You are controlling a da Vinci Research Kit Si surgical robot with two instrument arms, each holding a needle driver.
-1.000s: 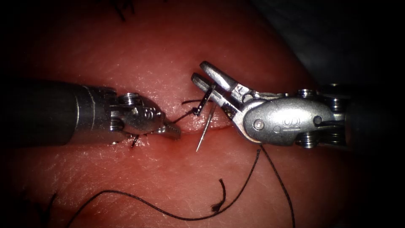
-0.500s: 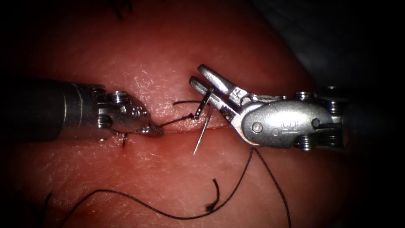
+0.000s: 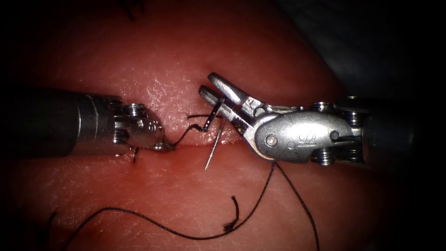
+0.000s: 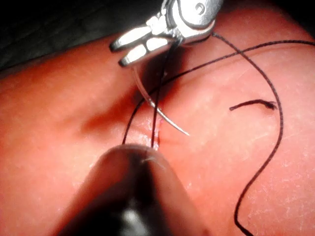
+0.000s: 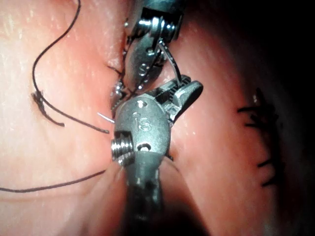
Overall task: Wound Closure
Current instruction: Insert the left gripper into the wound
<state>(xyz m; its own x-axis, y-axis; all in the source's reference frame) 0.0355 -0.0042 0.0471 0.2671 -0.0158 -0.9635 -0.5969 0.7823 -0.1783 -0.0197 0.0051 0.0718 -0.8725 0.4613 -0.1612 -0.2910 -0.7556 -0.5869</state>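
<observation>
Pinching the slim curved steel needle (image 3: 214, 135) near its tail above the cut (image 3: 195, 144), the right tool (image 3: 210, 92); left tool (image 3: 166, 147) grips dark braided thread (image 3: 186, 132) over glistening tissue (image 3: 176, 195)

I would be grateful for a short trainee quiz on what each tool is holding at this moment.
1. True or false: the tip of the curved steel needle is buried in the pink pork tissue.
2. The right arm's silver tool grips: A) the tissue; B) the needle near its thread end; C) nothing.
3. What do the jaws of the left arm's silver tool hold, beside the cut?

Key: 1 false, the tip hangs free over the cut. 2 B. 3 the thin dark thread, which runs up to the needle's end.
</observation>
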